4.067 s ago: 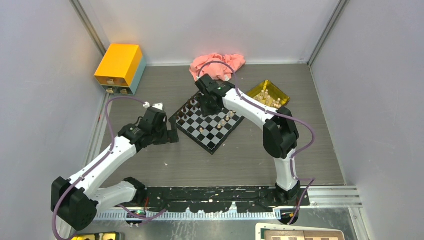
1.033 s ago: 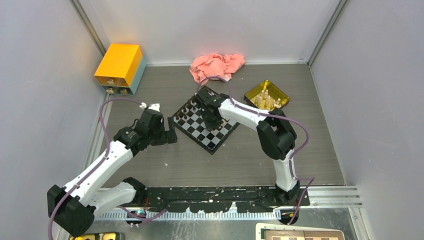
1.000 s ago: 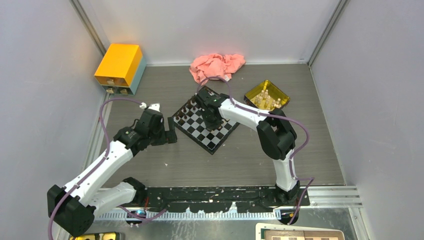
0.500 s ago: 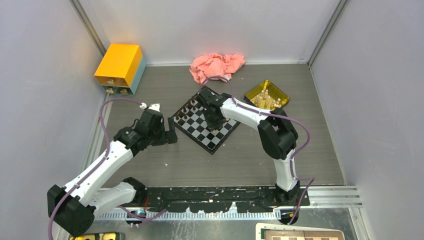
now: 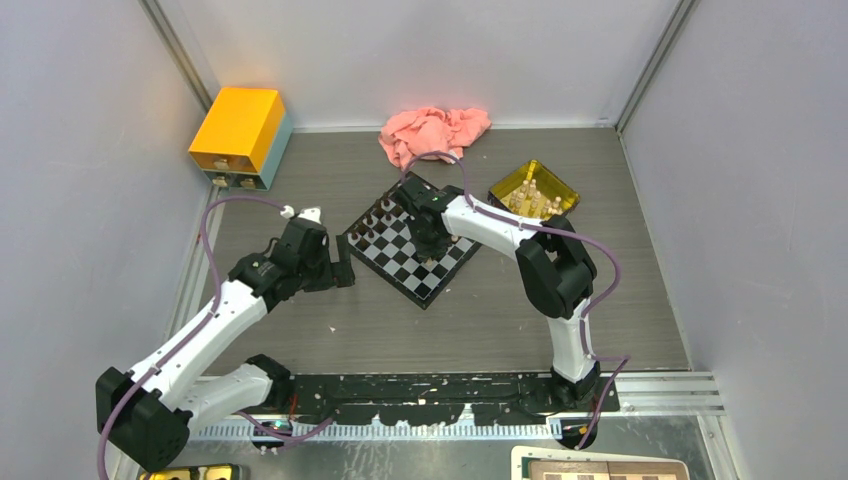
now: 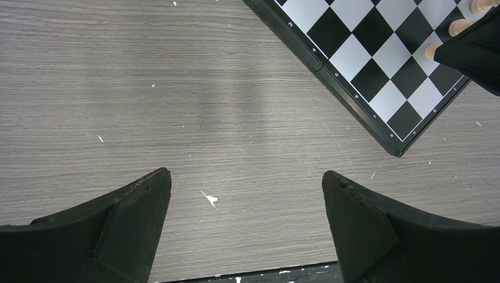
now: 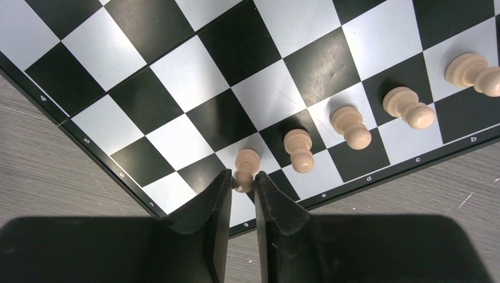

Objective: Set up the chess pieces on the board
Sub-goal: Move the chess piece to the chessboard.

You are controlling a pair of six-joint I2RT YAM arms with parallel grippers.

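Left claw (image 6: 246,180): wide, over table (image 6: 177,88), 9 o'clock of board (image 6: 377,65).
Right claw (image 7: 242,177): narrow around pale pawn (image 7: 247,160); grip unclear.

Board (image 7: 177,76) border, right wrist view: white digits 4, 5, 6 along one edge; letters b, c, d, e along the adjoining edge.

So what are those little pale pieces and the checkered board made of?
The pale pieces look like turned bare wood: matte beige, rounded lathe-style shapes. The board looks like smooth printed plastic or laminate, slightly glossy, with fine scratches on one black square; which of the two I cannot tell.
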